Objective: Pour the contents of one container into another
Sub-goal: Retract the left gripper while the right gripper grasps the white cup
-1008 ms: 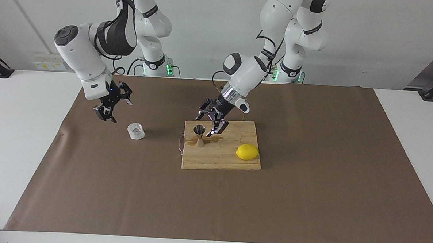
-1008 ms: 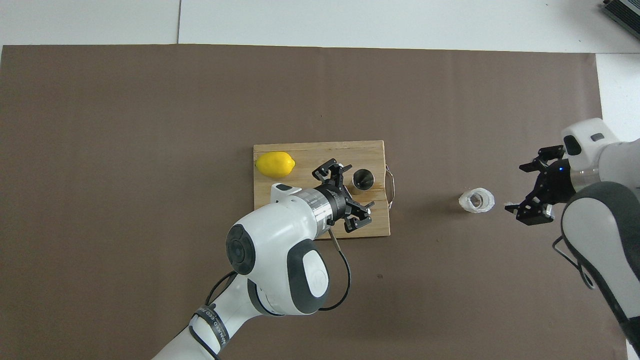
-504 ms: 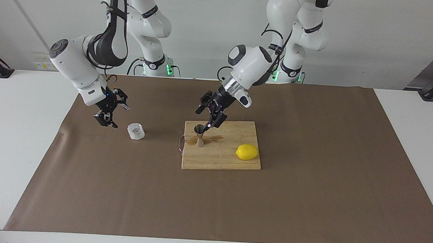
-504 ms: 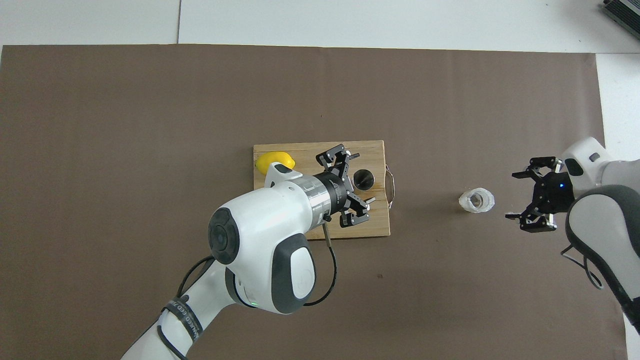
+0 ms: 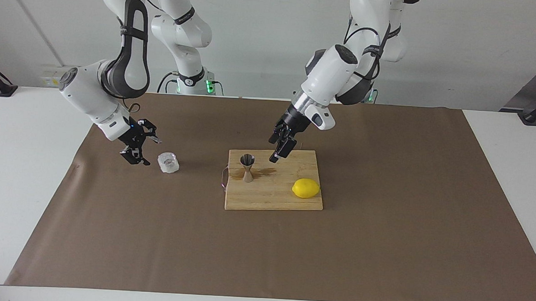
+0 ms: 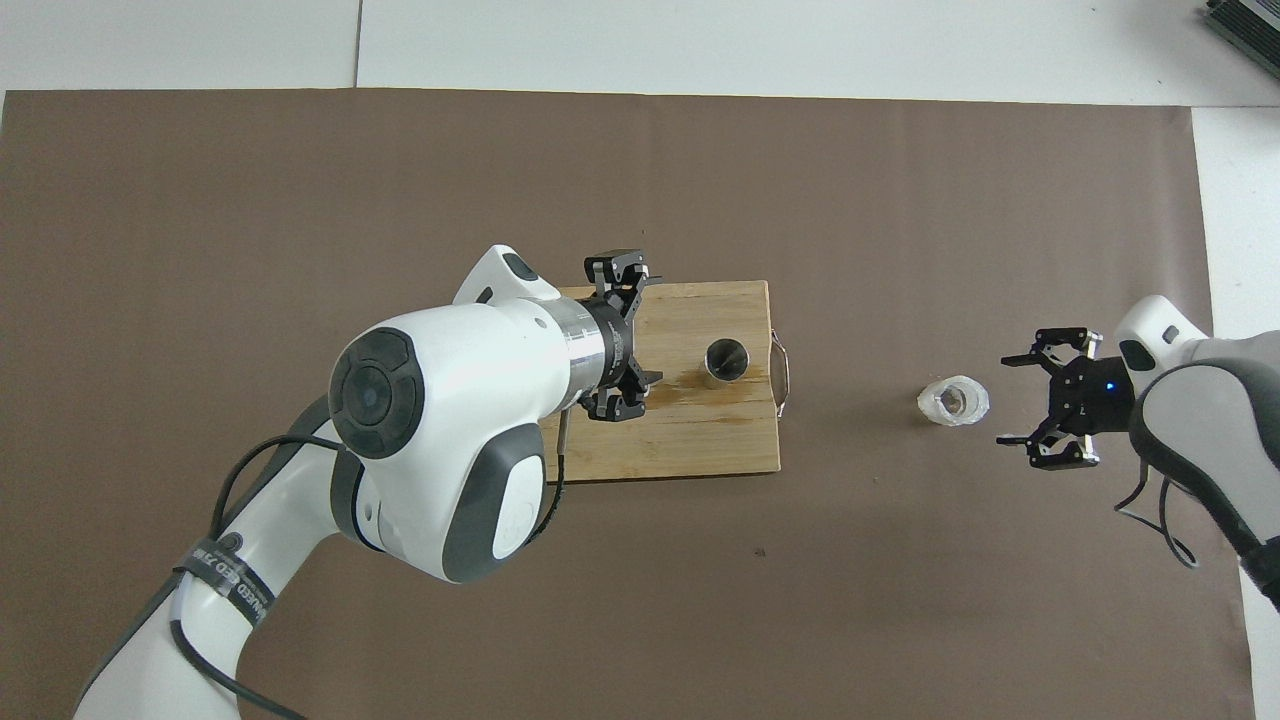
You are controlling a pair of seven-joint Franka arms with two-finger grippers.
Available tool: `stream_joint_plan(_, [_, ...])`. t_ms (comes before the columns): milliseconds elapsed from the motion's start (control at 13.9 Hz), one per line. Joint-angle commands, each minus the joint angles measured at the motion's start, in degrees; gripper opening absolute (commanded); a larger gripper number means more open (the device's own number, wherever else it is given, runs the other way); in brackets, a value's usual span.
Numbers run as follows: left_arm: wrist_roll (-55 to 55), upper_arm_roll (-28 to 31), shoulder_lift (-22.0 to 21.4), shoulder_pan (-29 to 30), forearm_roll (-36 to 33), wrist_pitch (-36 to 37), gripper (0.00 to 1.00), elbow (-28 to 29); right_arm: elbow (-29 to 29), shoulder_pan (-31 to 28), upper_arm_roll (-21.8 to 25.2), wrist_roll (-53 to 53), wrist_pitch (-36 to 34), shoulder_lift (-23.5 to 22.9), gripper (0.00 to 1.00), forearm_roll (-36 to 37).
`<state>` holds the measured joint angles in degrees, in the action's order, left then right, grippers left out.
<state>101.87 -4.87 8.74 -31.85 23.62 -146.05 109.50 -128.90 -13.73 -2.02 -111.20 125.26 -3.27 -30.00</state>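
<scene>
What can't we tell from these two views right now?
- Lemon: hidden in the overhead view under the left arm; it shows only in the facing view.
- Faceted glass cup: too small in both views to tell if it holds liquid.
- Jigger: its bowl is dark in both views, so its fill can't be read.
- Cutting board: the end toward the left arm is covered in the overhead view.

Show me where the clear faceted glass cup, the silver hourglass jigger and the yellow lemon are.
Clear faceted glass cup [image 5: 168, 162]: facing view, on its side wall.
Silver hourglass-shaped metal jigger [image 5: 247, 160]: facing view, on its upper cone.
Yellow lemon [image 5: 305, 188]: facing view, on the middle of its rind.
</scene>
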Motion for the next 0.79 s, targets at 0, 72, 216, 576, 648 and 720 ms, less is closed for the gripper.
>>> stream_joint_plan(0, [-3.68,-0.05,-2.41,5.29,-3.49,8.73,1.00,-1.65,-1.09,-1.38,-0.52,-6.74,2.62,-1.82,1.00,-5.23])
stream_joint_plan(72, [-5.78,0.12,-3.29,7.22,-3.75,11.81,1.00,-2.01,-1.18,-1.38,-0.52,-6.92,2.88,-2.26,1.00,-5.42])
stream_joint_plan(216, [-14.46,0.30,-5.22,11.79,-4.99,17.09,1.00,-2.19,-1.35,-1.29,-0.52,-7.97,2.98,-3.58,1.00,-6.73])
stream_joint_plan(576, [-32.66,0.30,-7.86,21.03,-9.27,24.31,1.00,-2.01,-1.00,-0.68,-0.52,-12.72,3.15,-7.01,1.00,-13.67])
stream_joint_plan(648, [-36.00,0.22,-7.95,22.17,-11.03,24.93,1.00,-2.10,-1.00,-0.51,-0.61,-12.73,3.24,-7.28,1.00,-13.85])
stream_joint_plan(720, [-39.00,0.30,-8.13,23.31,-11.92,25.11,1.00,-2.10,-1.00,-0.50,-0.79,-12.81,3.24,-7.54,1.00,-13.94])
